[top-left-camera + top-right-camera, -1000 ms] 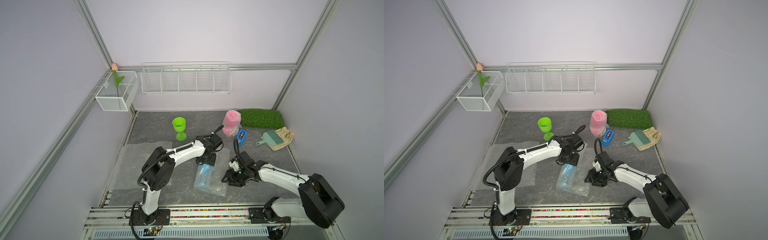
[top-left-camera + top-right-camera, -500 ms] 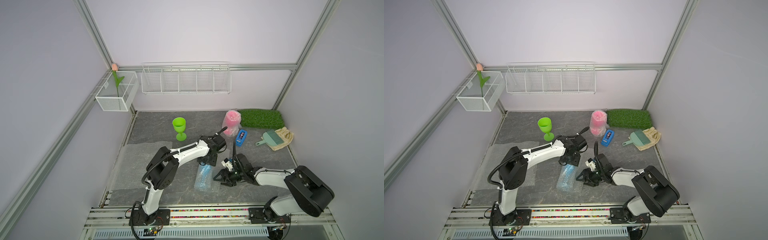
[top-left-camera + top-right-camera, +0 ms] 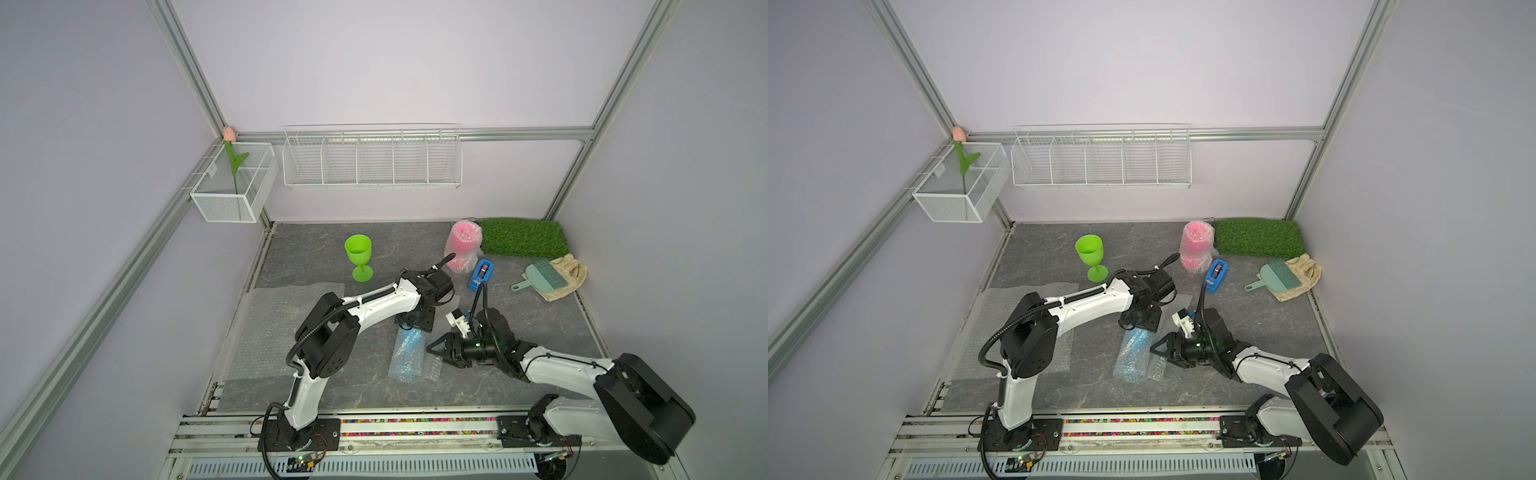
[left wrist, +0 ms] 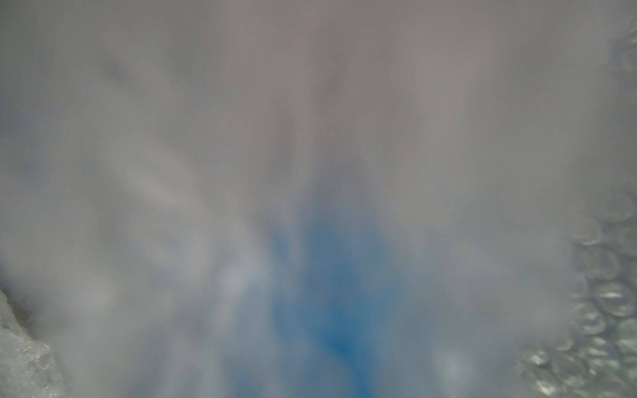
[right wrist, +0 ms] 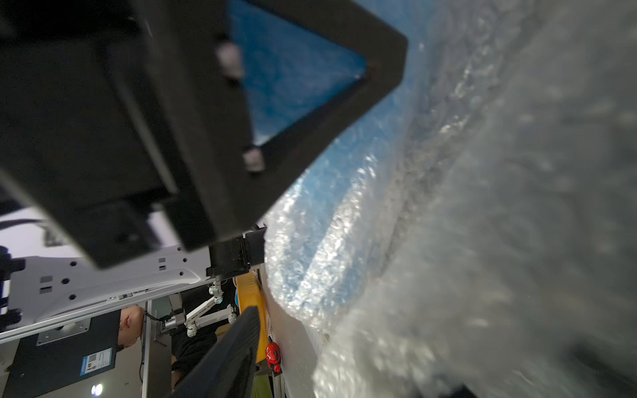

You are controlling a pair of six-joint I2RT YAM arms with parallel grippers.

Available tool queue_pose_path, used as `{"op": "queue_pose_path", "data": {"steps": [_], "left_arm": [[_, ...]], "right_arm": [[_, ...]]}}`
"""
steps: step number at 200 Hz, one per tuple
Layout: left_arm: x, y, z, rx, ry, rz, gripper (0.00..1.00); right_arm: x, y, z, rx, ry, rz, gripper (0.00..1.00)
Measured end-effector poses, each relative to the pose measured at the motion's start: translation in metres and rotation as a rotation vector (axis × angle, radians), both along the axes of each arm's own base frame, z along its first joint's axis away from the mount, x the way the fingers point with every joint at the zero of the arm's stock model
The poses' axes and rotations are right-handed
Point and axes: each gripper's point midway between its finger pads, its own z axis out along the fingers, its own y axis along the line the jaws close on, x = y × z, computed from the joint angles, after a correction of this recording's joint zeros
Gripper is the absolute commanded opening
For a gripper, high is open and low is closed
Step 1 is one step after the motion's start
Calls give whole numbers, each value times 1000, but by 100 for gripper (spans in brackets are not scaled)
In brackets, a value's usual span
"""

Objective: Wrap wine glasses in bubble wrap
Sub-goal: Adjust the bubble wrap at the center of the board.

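Over both top views, spotted the blue goblet (image 3: 409,349) lying rolled in bubble wrap (image 3: 432,368) mid-desk (image 3: 307,249), left gripper (image 3: 412,325) over its far end, right gripper (image 3: 437,354) just beside it. Off the left wrist, got only blurry blue behind bubble wrap; couldn't tell how those fingers stood. Off the right wrist, saw fingers (image 5: 386,48) spread wide, gripping nothing.

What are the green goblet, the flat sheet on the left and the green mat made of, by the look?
Green goblet: likely moulded plastic; opaque, even lime colour, soft sheen.
Flat sheet: thin clear bubble film; whitish, dotted, grey floor shows through.
Green mat: artificial grass, probably synthetic pile; matte tufted blades.
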Motion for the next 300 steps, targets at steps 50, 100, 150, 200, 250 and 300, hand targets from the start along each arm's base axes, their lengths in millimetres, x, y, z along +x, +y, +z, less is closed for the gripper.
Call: {"op": "queue_pose_path", "data": {"steps": [50, 100, 150, 200, 250, 300], "left_arm": [[0, 0, 0, 0, 0, 0, 47], [1, 0, -1, -14, 12, 14, 42], [2, 0, -1, -52, 40, 64, 41], [2, -1, -1, -78, 63, 109, 42], [3, -4, -2, -112, 85, 167, 43], [3, -6, -2, -150, 113, 218, 44]], "right_arm": [[6, -5, -4, -69, -16, -27, 45], [-9, -14, -24, -154, 77, -19, 15], [-7, -12, -8, -221, 42, -28, 7], [-7, 9, 9, -262, -62, -19, 7], [-7, 31, 11, -327, -125, -12, 30], [-8, 40, 6, -450, -201, -21, 51]]}}
